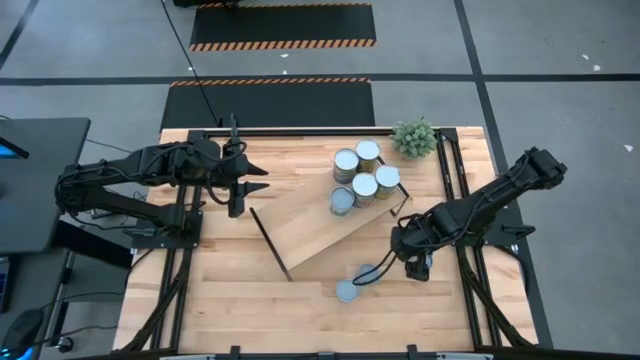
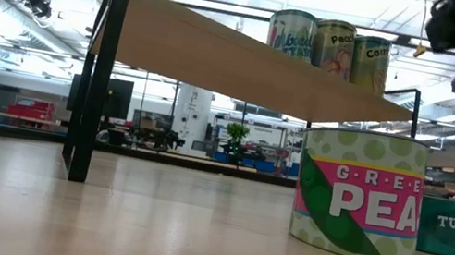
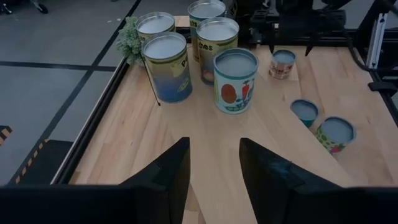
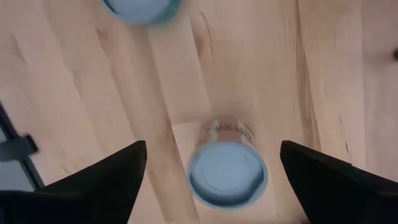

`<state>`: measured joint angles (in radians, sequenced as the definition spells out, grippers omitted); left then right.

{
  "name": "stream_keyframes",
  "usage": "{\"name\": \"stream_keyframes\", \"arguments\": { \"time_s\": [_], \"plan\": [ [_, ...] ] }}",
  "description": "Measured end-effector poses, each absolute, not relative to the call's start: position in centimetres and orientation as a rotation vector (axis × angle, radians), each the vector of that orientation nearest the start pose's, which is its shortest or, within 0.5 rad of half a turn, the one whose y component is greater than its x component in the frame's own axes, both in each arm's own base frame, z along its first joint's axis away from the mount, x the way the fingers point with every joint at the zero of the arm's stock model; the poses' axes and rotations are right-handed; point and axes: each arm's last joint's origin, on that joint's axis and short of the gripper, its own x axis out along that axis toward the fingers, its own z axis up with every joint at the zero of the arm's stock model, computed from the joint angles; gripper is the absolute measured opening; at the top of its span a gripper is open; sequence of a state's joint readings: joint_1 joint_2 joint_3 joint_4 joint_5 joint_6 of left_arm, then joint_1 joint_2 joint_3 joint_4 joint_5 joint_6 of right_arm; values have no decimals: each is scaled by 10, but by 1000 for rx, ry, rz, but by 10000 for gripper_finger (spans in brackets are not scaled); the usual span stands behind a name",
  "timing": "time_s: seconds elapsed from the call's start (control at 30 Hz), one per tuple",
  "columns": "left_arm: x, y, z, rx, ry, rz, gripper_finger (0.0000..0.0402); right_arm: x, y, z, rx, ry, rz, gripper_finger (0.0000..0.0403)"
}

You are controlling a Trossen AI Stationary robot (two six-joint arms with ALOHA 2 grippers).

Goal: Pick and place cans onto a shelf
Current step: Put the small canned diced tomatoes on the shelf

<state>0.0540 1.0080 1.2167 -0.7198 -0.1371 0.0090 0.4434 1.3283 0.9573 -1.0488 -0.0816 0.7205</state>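
Observation:
The shelf (image 1: pixel 310 228) is a light-wood panel lying slantwise over the table's middle. Several cans (image 1: pixel 364 188) stand upright on its far right end, and they also show in the left wrist view (image 3: pixel 235 78). On the table near the front stand a green peas can (image 2: pixel 359 193), a teal tuna can (image 2: pixel 445 227) and a small can (image 4: pixel 227 175). My right gripper (image 4: pixel 212 146) hangs open above that small can, with its fingers on either side and apart from it. My left gripper (image 3: pixel 214 168) is open and empty over the shelf's left end (image 1: pixel 250 185).
A small green plant (image 1: pixel 414 137) stands at the table's far right corner. Black rails (image 1: pixel 270 243) close the shelf's short ends. The shelf's black legs (image 2: pixel 99 67) show in the low view. Bare tabletop (image 1: pixel 230 300) lies at the near left.

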Motion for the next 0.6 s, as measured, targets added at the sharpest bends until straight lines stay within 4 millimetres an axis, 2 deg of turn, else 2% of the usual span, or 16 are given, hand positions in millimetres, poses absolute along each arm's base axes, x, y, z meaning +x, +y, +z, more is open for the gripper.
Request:
{"name": "stream_keyframes", "arguments": {
  "time_s": [0.17,0.4,0.6],
  "plan": [
    [190,14,389,24,512,186,144,184,94,226,339,1512,-91,396],
    [190,14,389,24,513,186,144,169,98,219,364,1569,-91,399],
    [190,14,389,24,513,186,144,155,102,200,379,1670,-123,399]
  ]
}}
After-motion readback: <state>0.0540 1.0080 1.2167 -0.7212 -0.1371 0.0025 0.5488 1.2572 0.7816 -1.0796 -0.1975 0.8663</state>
